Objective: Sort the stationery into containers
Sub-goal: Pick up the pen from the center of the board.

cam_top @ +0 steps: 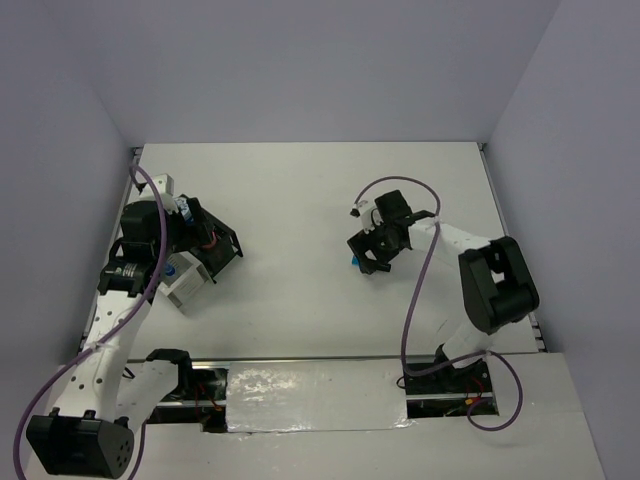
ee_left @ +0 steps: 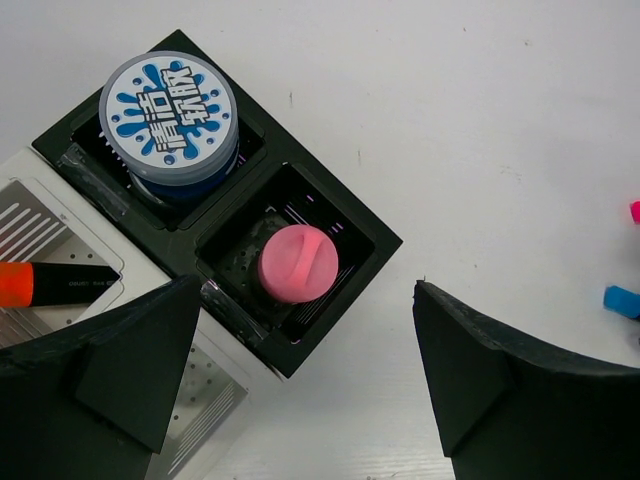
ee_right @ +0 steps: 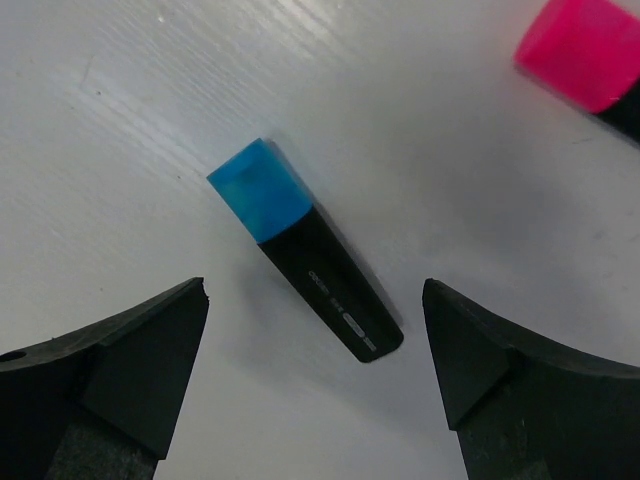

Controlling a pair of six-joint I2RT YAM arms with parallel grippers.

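A: Right gripper (ee_right: 315,292)?
B: Jaws apart, holding nothing. Blue-capped marker (ee_right: 305,262) lies flat on the table (ee_right: 120,120) between them.
A: Left gripper (ee_left: 307,290)?
B: Also apart. Pink cylinder (ee_left: 293,263) sits below, beyond its fingertips, inside the black box (ee_left: 372,243).

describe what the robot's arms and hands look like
Both the left arm and right arm have white links with black joints, and a purple cable loops along each. The left hand and right hand are black with blunt wedge-shaped fingers.
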